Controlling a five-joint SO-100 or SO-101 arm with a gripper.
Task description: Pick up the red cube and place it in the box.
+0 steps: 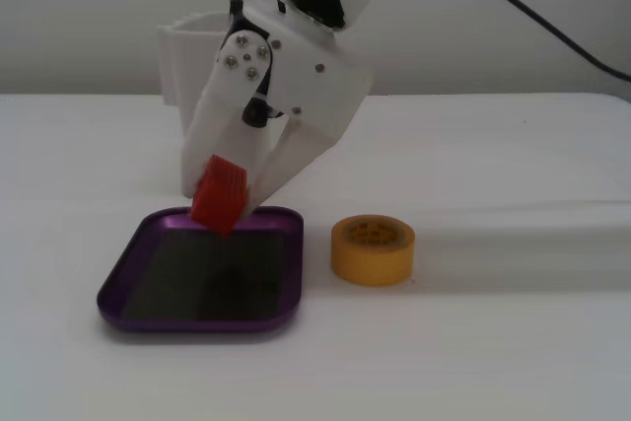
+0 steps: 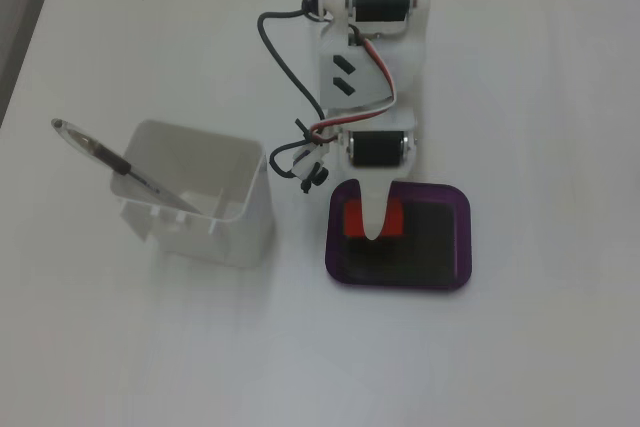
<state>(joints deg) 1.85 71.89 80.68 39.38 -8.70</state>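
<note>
One red cube (image 1: 218,194) sits pinched in my pincer (image 1: 229,212), tilted and held just above the far rim of the box (image 1: 126,278), the purple tray lying on the white surface (image 1: 493,342). From the side-on fixed view the cube hangs over the middle of the tray's back edge, apparently clear of the dark bottom; from the fixed view above, the red block (image 2: 354,221) shows on either side of my white finger (image 2: 374,215), inside the rim of the box (image 2: 399,283) at its upper left part. The step in hand, as I judge it, is the release. To do it well I should bring the cube a little further toward the tray's middle, since it hangs close to the rim and could catch it and tip out. Lowering until the cube is nearly on the bottom would keep it from bouncing. Then I spread the pincer gently and lift straight up. A yellow tape roll (image 1: 372,249) stands just beside the tray, and a white container (image 2: 200,197) holding a pen (image 2: 105,155) stands near on the other side; neither blocks the drop.
</note>
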